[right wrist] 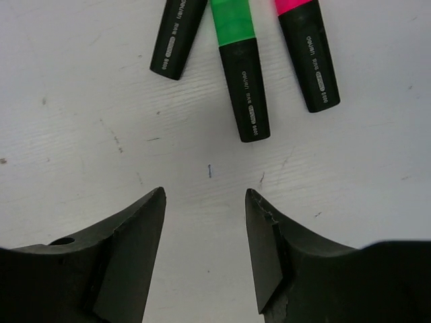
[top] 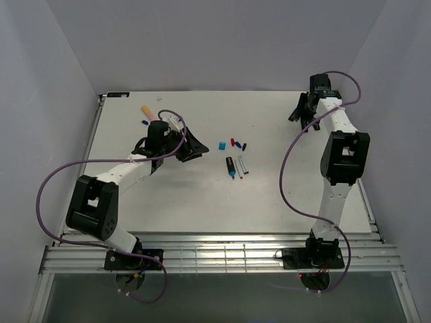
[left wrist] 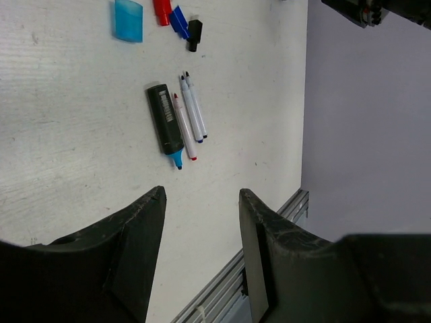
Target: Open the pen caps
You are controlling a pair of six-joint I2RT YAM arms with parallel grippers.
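Observation:
In the middle of the table lie a black highlighter [top: 230, 167] with its blue tip bare and thin pens [top: 242, 165]. Loose caps lie beside them: a light blue cap [left wrist: 128, 20], a red cap [left wrist: 161, 11], a dark blue cap [left wrist: 178, 20] and a black cap [left wrist: 194, 33]. My left gripper [left wrist: 202, 195] is open and empty, left of this group. My right gripper [right wrist: 205, 195] is open and empty at the far right, just short of three black highlighters. One has a green cap [right wrist: 232, 20] and one a pink cap [right wrist: 293, 5]. The third highlighter [right wrist: 177, 37] has its cap out of view.
A peach-coloured pen [top: 145, 109] and a small blue item [top: 145, 122] lie at the far left of the table [top: 202, 202]. Purple cables loop beside both arms. Grey walls close in on the left, right and back. A metal rail runs along the near edge.

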